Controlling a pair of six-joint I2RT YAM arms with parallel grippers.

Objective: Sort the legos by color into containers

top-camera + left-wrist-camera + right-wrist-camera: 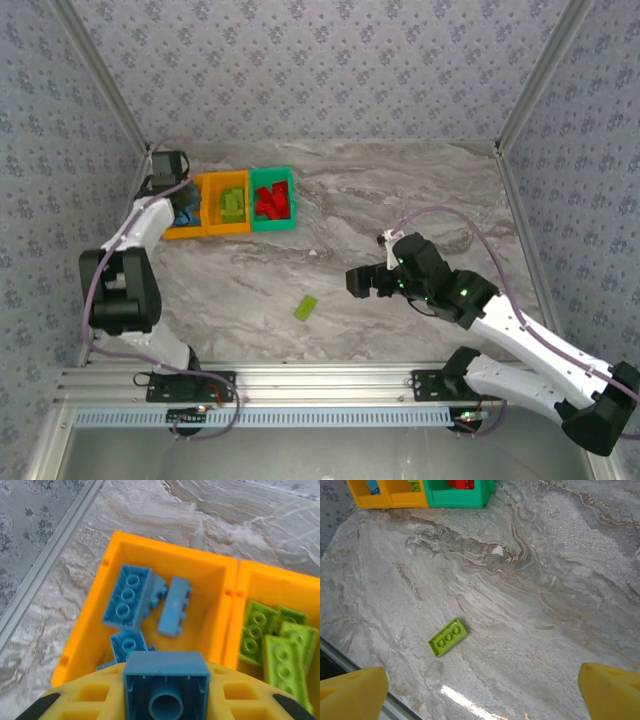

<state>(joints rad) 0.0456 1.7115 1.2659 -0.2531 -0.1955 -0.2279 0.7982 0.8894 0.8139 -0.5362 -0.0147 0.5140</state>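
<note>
Marble-patterned table (pixel 420 200) carries 3 bins in a row at its far left: an orange bin (pixel 165 555) with blue bricks, a second orange bin (pixel 280 572) with lime ones, and a green bin (pixel 455 500) with red. The left gripper (pixel 166 702) hangs over the first bin, clamped on a blue brick (pixel 166 677), so a release there looks due. 1 lime brick (pixel 448 637) lies loose on the bare table. The right gripper (pixel 481 692), jaws spread wide and empty, hovers near it and is the closer arm. In its wrist view the brick sits ahead and slightly left of the gap, its long axis running diagonally from lower left to upper right, so the wrist would likely need turning to close across the narrow sides.
</note>
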